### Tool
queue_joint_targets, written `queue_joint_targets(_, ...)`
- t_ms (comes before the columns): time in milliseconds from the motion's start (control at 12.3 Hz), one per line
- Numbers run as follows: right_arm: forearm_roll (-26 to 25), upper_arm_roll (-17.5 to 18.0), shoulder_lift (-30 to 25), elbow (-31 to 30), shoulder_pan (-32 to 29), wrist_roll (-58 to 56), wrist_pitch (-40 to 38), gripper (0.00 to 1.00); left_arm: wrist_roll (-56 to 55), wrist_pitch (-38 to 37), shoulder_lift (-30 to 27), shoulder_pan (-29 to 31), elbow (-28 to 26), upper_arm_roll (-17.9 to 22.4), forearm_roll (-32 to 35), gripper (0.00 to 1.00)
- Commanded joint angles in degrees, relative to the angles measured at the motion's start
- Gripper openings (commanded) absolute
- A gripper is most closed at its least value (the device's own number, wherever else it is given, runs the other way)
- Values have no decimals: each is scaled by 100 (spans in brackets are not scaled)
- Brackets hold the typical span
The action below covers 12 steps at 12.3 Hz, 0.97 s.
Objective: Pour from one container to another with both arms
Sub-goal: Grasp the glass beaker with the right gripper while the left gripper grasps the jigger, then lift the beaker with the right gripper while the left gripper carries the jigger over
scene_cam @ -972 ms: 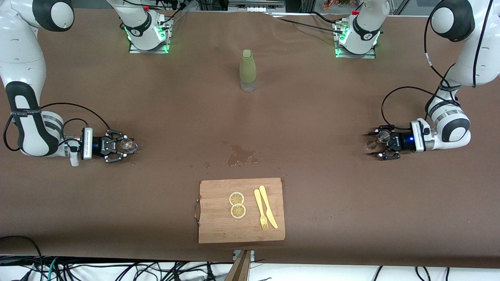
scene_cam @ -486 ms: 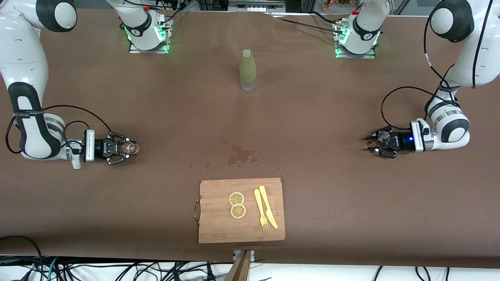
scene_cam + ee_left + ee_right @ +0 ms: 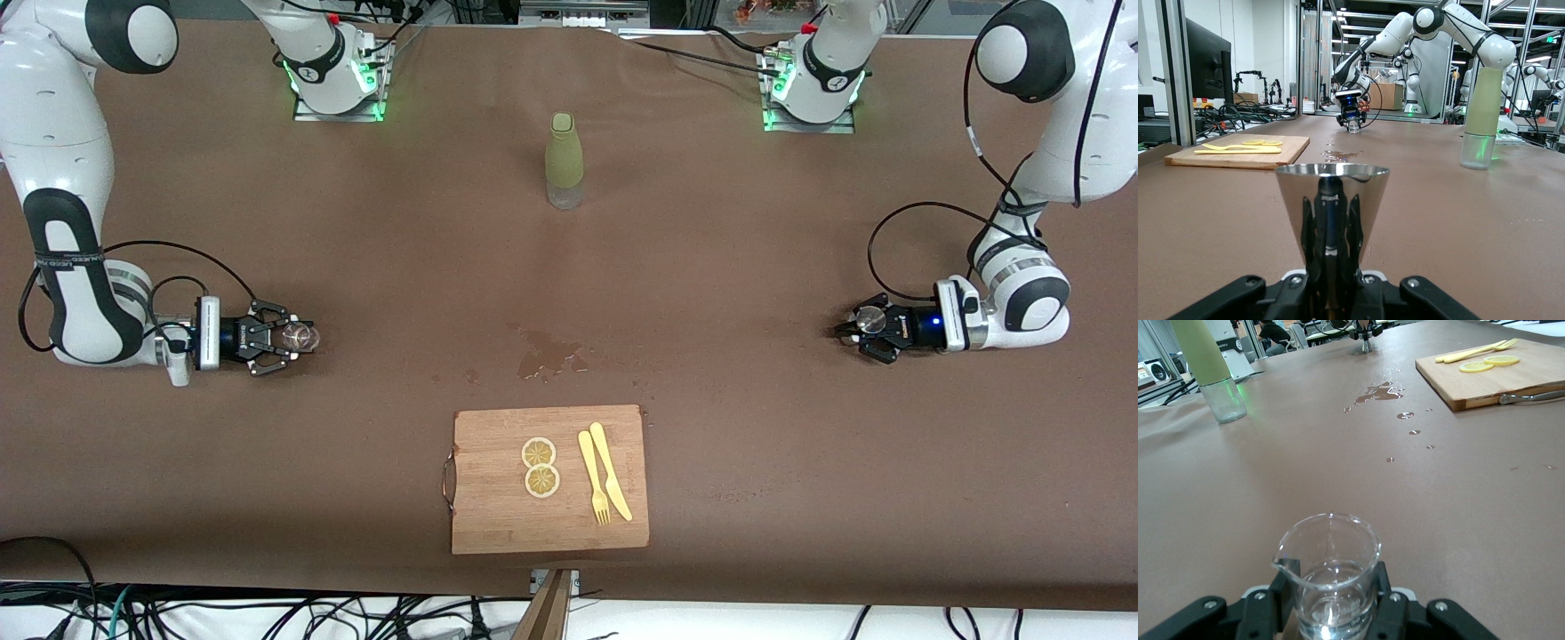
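Observation:
A small clear glass beaker [image 3: 299, 336] with a little clear liquid stands on the brown table at the right arm's end. My right gripper [image 3: 286, 337] is shut on the beaker [image 3: 1331, 570], one finger on each side of its wall. At the left arm's end stands a shiny metal cone-shaped cup [image 3: 870, 320]. My left gripper [image 3: 859, 331] is shut on the narrow lower part of that cup [image 3: 1332, 200]. Both grippers lie low over the table and point toward its middle.
A tall green bottle [image 3: 564, 158] stands mid-table toward the bases. A wet spill [image 3: 551, 353] marks the cloth in the middle. Nearer the front camera lies a wooden cutting board [image 3: 498, 516] with two lemon slices [image 3: 540, 467] and a yellow fork and knife [image 3: 605, 484].
Both grippers have closed: the left one's fingers came together on the metal cup, the right one's on the beaker. Both hands shifted slightly.

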Motion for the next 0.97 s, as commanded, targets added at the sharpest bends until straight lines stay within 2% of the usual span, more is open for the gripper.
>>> queue_joint_targets(0,-230,2,15,467,234,635,-100,0,167,-137,73,-49,140,-98,-237,0)
queue_joint_targets(486,-292,19,-11,1056,928,1796,-108,0,-123,-5,55,-189,132,-714,-544,0)
queue_joint_targets(729,-538,11,-29,1478,1192,2481,-213,0,-132,547,55,-269,106,-1082,-641,0)
queue_joint_targets(891,-547,2,-90,1628,1368,2886,-258,0,-516,872,55,-400,79,-1354,-659,0)
